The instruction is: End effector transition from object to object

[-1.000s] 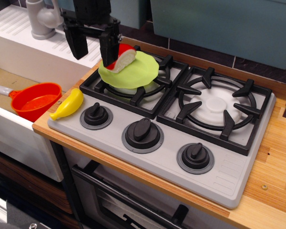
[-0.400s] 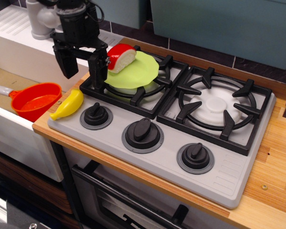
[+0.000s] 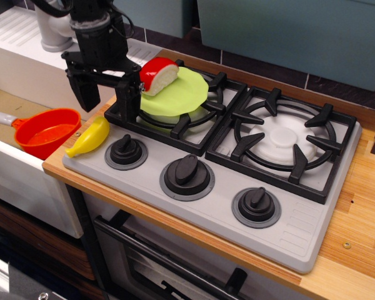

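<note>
Stove (image 3: pixel 300 219): banana (image 3: pixel 89 138) at left edge, long axis running lower-left to upper-right. Gripper (image 3: pixel 106 101) above it, vertical, jaws spread, empty.

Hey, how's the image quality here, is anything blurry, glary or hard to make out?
In the observation.image view, light is even and soft; the stove knobs and grates are sharp. The open hand is dark with little detail, its top cut off by the frame. The banana and red pan are crisp, with mild sheen only. The lower left, under the counter, falls into shadow.
</note>
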You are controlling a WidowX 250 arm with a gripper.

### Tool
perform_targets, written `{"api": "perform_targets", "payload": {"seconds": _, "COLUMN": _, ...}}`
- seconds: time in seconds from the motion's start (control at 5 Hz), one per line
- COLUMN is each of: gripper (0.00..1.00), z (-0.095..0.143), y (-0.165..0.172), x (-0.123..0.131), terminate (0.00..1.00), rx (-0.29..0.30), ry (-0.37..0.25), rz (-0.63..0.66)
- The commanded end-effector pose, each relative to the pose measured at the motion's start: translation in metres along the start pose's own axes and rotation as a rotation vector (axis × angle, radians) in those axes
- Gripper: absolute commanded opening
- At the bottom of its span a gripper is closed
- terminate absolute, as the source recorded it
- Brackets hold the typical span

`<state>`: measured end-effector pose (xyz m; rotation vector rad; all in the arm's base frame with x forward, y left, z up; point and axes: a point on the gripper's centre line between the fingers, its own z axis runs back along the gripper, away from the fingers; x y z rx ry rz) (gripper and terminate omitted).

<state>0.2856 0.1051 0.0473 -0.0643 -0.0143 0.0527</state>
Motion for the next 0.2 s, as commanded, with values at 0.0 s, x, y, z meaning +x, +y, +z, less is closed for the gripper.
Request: {"api": "perform_targets", "payload": {"seconds": 0.0, "gripper": 1.00, "z": 0.0107, "y": 0.0098, "x": -0.0056, "terminate": 1.00, "rx": 0.028, "ry": -0.081, "rz": -0.023}}
